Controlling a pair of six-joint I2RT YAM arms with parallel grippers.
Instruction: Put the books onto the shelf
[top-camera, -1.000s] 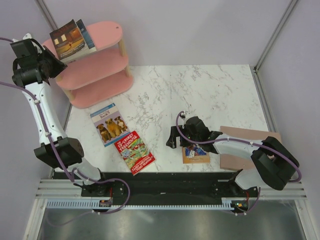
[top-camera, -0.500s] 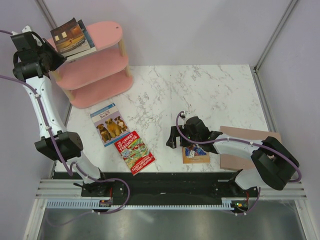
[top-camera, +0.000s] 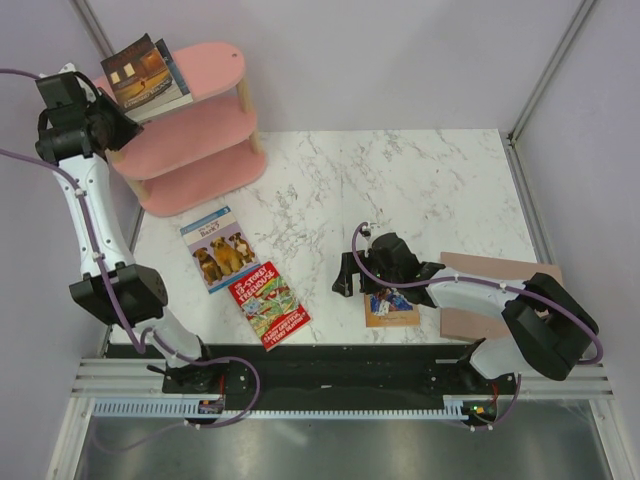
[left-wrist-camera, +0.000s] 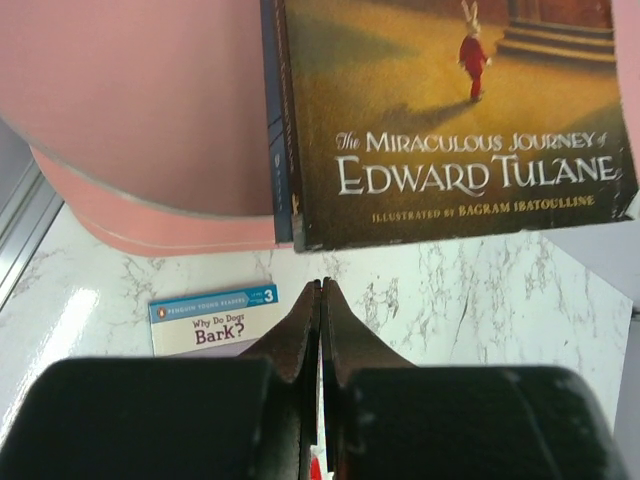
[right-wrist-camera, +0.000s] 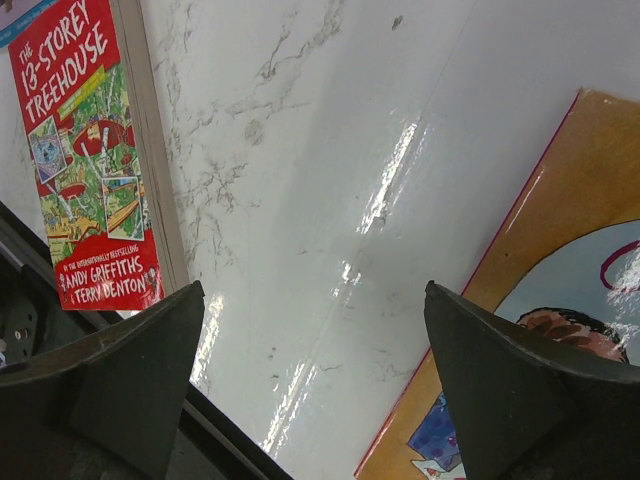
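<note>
Left gripper (left-wrist-camera: 320, 290) pinched shut, empty, close by Edward Tulane book (left-wrist-camera: 450, 120), which lies on left half of shelf (top-camera: 190, 130) top tier. Right gripper (right-wrist-camera: 310, 300) spread wide at orange paperback (right-wrist-camera: 590, 200), near table's near edge. Judged light, floppy, glossy, lying flat: take it by one edge.

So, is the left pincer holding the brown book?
No, the left pincer is shut on nothing, its tips just short of the brown book lying on the shelf.

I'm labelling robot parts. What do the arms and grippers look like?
The left arm and right arm have white links between bulky black joints, with a thin purple cable along each. The left gripper and right gripper have black, wedge-shaped fingers. No markings show.
</note>
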